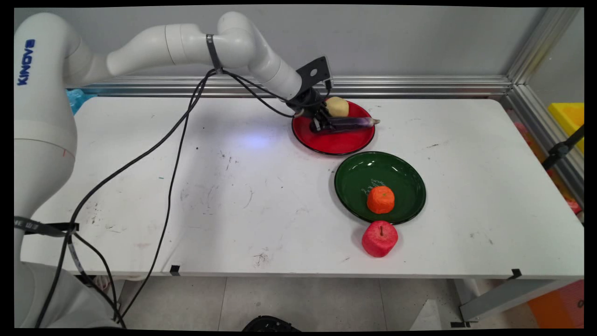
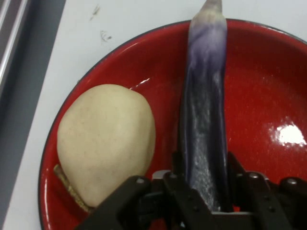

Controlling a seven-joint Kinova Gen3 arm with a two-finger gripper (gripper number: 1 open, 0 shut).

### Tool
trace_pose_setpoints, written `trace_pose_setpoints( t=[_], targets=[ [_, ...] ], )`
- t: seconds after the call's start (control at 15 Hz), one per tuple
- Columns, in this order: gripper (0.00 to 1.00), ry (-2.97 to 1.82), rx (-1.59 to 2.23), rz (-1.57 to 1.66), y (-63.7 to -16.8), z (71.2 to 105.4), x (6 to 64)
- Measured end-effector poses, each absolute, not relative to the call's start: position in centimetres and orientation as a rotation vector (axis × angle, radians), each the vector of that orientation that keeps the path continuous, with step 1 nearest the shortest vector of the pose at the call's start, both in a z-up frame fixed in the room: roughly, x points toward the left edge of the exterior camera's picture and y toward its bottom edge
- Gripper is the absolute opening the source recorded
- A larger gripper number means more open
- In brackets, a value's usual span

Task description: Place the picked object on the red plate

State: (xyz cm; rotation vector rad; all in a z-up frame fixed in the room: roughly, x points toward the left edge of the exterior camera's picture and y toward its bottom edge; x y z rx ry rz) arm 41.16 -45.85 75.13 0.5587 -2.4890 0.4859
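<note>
Your gripper (image 2: 204, 201) is clenched around the eggplant (image 2: 205, 110) near its dark end, lying in the red plate (image 2: 268, 86), potato (image 2: 105, 143) just beside.

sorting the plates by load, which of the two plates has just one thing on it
The green plate, nearer the camera: it carries only the orange fruit. The red plate behind it holds two things, a purple eggplant and a pale potato.

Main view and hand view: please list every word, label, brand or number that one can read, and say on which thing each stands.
"KINOVA": blue letters on the arm's white link, main view, left edge.
No other text can be read: none on the red plate, green plate, the fruit or the table.
Hand view: no text.
</note>
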Motion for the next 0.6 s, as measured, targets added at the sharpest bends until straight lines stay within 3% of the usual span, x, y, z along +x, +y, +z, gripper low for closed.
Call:
trace_pose_setpoints(
  t=[0.07,0.13,0.6],
  targets=[
    [0.0,-2.488,0.557,0.482,-45.95,74.95,41.19],
    [1.0,-2.486,0.555,0.48,-46.02,74.83,41.23],
    [1.0,-2.468,0.551,0.474,-46.57,74.74,41.0]
  ],
)
